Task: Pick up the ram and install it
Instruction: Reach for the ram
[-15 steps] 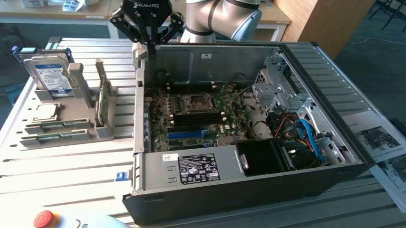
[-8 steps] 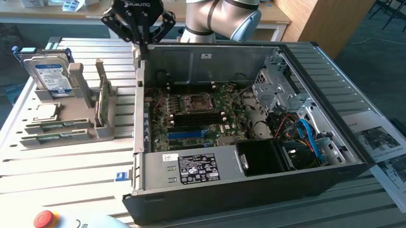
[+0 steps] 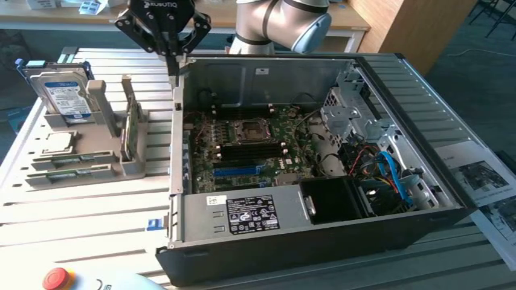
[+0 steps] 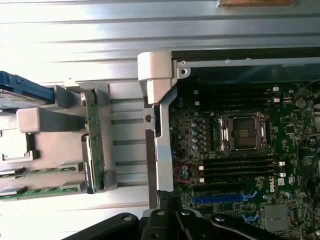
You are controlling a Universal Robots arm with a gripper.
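The ram [image 3: 71, 160] [image 4: 35, 173] is a narrow green stick lying edge-up in a front slot of the grey holder [image 3: 129, 169] [image 4: 40, 122], with a second like it [image 3: 64, 176] beside it. My gripper [image 3: 173, 63] hangs above the open computer case's back corner on the exterior view's left, well apart from the holder. Its fingers are shut with nothing between them. Its black body [image 4: 175, 225] shows in the wrist view. Inside the case, the motherboard [image 3: 250, 145] [image 4: 235, 145] has black memory slots [image 3: 251, 152] [image 4: 235, 167] beside the processor socket [image 3: 246, 130] [image 4: 240, 131].
A broader green card [image 3: 129, 124] [image 4: 93, 135] and a hard drive [image 3: 66, 93] [image 4: 20, 92] stand upright in the holder. The case wall [image 3: 179, 139] rises between holder and motherboard. A red stop button [image 3: 58, 278] sits at the front; papers [image 3: 484, 178] lie on the exterior view's right.
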